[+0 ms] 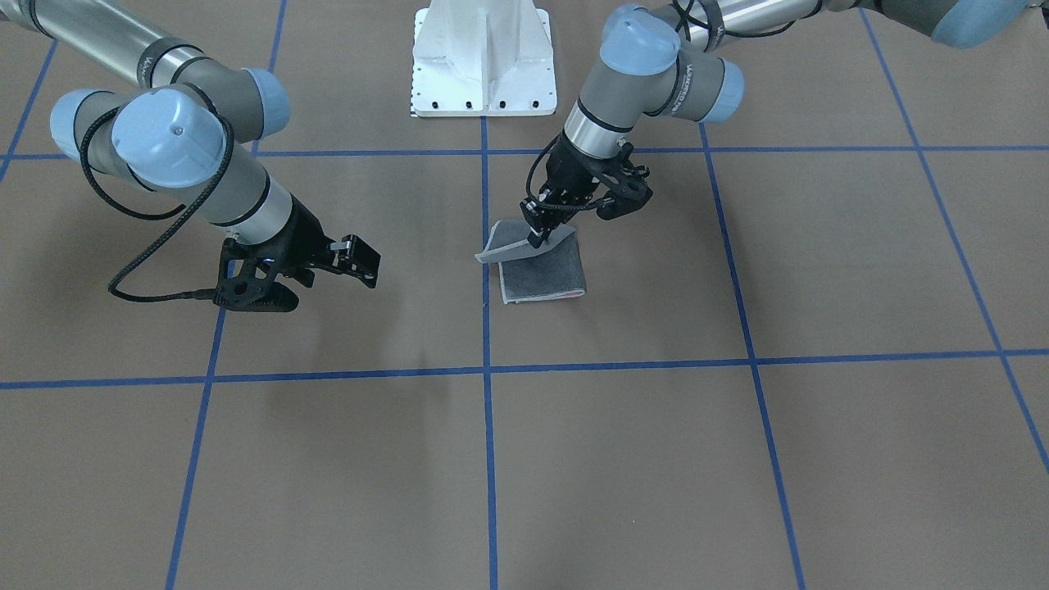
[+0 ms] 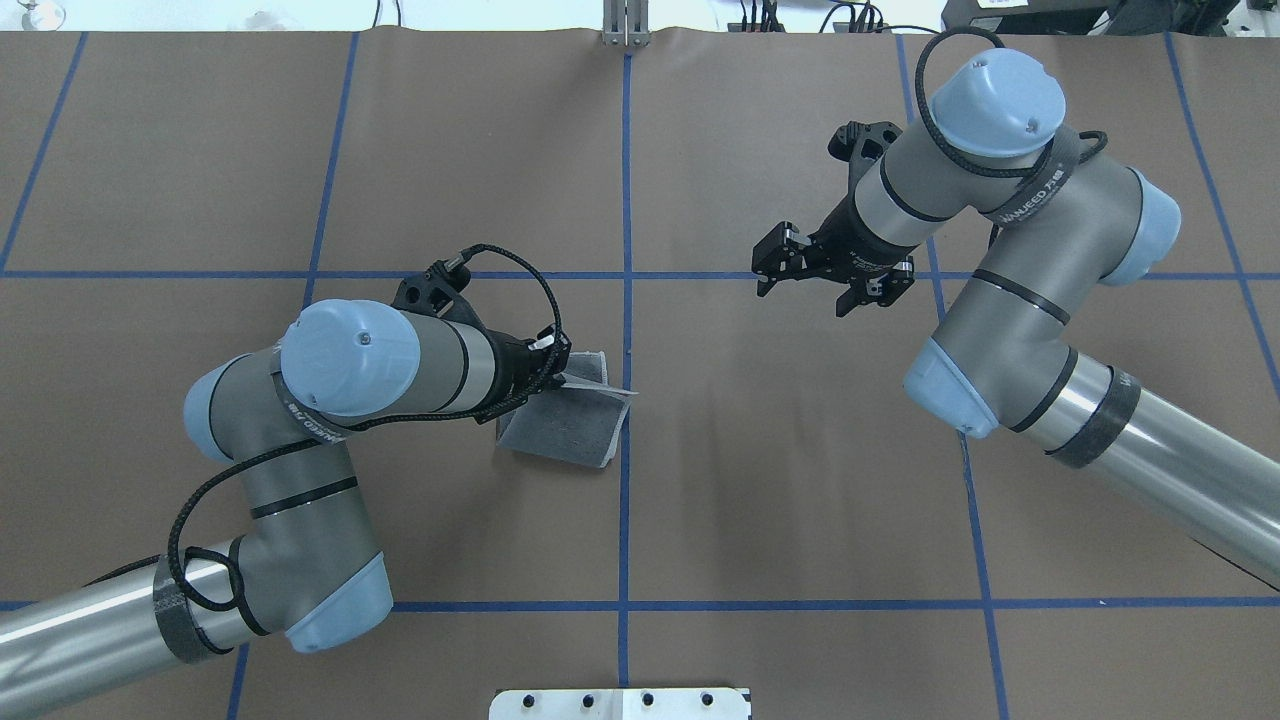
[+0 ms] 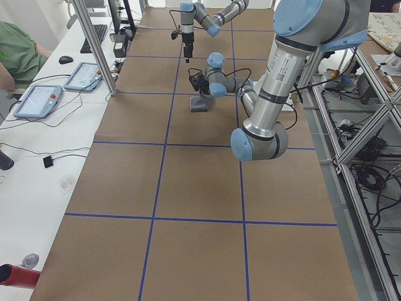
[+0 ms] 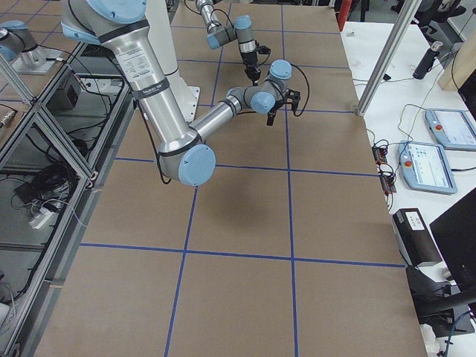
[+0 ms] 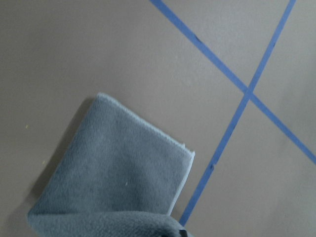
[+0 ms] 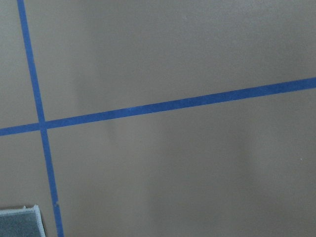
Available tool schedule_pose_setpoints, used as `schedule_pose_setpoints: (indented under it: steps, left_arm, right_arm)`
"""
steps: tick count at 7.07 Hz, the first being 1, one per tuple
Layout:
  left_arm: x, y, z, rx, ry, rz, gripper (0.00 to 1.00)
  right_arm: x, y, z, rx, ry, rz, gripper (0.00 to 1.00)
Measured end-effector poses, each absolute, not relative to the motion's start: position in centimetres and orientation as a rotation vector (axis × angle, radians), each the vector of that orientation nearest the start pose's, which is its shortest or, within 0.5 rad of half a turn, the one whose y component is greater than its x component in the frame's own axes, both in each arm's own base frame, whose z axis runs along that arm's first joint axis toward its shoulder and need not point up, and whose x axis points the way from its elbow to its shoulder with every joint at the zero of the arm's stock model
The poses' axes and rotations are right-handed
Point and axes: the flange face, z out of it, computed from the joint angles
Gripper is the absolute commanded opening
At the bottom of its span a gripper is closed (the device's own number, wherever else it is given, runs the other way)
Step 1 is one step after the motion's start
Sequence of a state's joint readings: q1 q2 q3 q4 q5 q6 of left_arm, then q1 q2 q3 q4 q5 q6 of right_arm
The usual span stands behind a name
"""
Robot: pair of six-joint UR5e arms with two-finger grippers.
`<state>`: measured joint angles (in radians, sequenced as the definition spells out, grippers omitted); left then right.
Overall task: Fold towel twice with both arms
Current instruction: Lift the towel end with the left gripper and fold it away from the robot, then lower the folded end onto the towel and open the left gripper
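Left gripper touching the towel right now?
Touching. The exterior front-facing view shows the left gripper pinched on a raised flap of the towel, holding it above the folded layer beneath.

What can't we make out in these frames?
- Left gripper: pads hidden under its own wrist overhead, cut off at the bottom edge in its wrist view.
- Towel pink face: folded inside; front-facing shows only a sliver.
- Towel in right wrist view: cropped by the corner.
- Side views: grip too small.

left gripper (image 1: 538, 237): low, tilted down, jaws pinched closed | right gripper (image 2: 768, 268): raised, jaws apart
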<state>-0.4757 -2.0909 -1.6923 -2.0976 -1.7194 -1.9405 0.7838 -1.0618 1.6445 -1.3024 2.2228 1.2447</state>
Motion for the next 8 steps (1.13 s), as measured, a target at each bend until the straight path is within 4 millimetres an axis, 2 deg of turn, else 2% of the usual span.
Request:
schedule_pose_setpoints:
  steps: [3, 4, 6, 8]
  left_arm:
    - [52.2, -40.6, 28.2, -0.097, 1.146, -0.671, 0.00]
    - [52.0, -40.6, 28.9, -0.101, 1.136, -0.674, 0.00]
    - [51.6, -40.9, 29.1, -0.104, 1.133, -0.678, 0.00]
    - [50.0, -42.2, 28.7, -0.125, 1.144, -0.684, 0.00]
  right_arm:
    - [-41.6, -51.8, 29.4, -0.085, -1.017, 0.139, 1.00]
    - [-41.6, -51.8, 29.4, -0.085, -1.017, 0.140, 1.00]
    - [-41.6, -51.8, 29.4, -0.085, -1.017, 0.140, 1.00]
    - [-41.6, -51.8, 29.4, -0.085, -1.017, 0.140, 1.00]
